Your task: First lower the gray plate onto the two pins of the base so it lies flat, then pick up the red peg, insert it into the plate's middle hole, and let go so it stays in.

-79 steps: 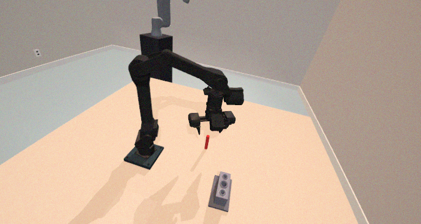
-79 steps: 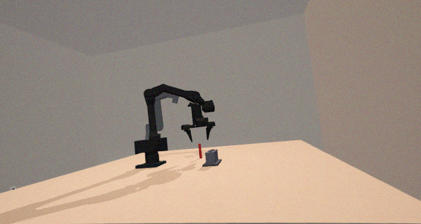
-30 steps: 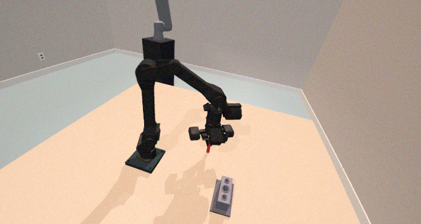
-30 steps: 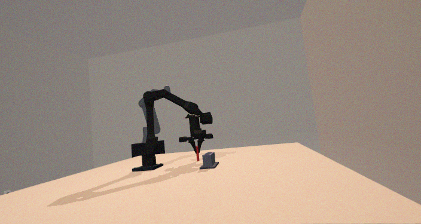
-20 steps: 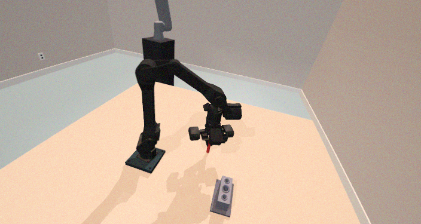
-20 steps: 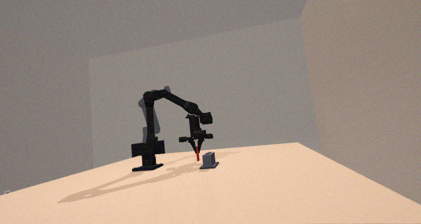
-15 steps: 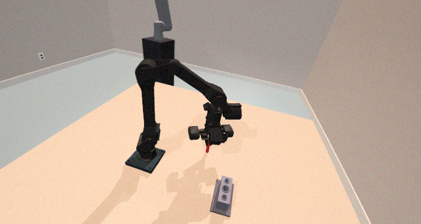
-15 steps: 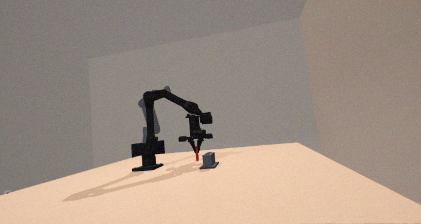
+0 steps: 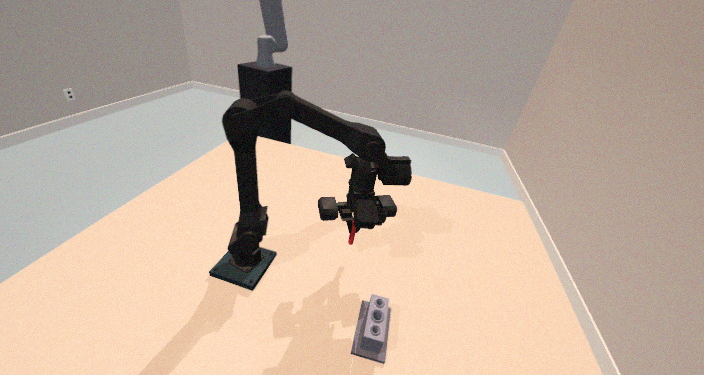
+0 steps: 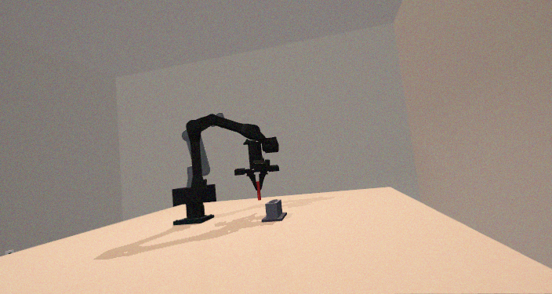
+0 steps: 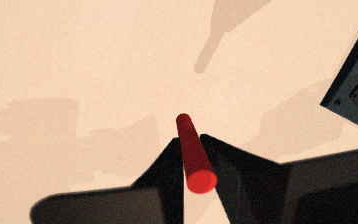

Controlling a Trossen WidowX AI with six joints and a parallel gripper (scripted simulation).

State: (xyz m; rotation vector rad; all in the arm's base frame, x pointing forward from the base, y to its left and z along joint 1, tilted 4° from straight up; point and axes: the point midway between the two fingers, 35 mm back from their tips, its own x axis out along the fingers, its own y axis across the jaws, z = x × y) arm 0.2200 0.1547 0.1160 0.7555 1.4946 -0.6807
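The red peg (image 9: 352, 234) (image 10: 259, 193) (image 11: 195, 155) is upright or nearly so, its lower part sticking out below the fingers. My gripper (image 9: 353, 225) (image 10: 258, 187) (image 11: 189, 141) is shut on it. In the wrist view the peg's lower tip stands apart from its shadow, so the peg is off the table. The gray plate (image 9: 382, 325) (image 10: 273, 209) is a block with three holes in a row and lies flat on its base (image 9: 358, 348) (image 10: 283, 217). Its middle hole is empty. The pins are hard to make out. The peg is to the side of the plate, towards the back in the top view.
My arm's mounting plate (image 9: 220, 271) (image 10: 184, 221) (image 11: 337, 95) is left of the gray plate in the top view. A second, gray arm (image 9: 272, 19) stands on a black pedestal (image 9: 265, 81) behind. Arm shadows fall across the table (image 9: 475, 304) (image 10: 353, 254).
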